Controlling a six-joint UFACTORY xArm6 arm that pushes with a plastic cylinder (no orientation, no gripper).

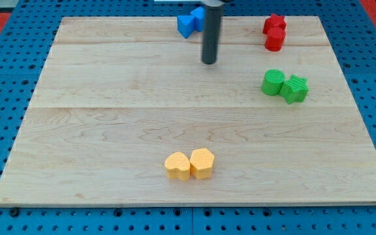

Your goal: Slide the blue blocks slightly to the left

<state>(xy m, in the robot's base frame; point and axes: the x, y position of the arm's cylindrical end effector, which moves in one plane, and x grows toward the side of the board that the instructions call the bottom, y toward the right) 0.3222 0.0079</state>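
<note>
On the board (109, 130), my tip (209, 62) stands below two blue blocks (189, 23); my end effector shows.

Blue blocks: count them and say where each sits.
2, touching at the view's top: one blue block left, another blue block partly behind my rod; my tip is below them. More may be hidden.

The board (109, 130) is pale, smooth, matt wood with visible grain. The rod (210, 32) looks dark, faintly glossy metal or plastic.

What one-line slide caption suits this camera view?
Rod's tip rests just below-right of the blue blocks at the board's top edge.
</note>
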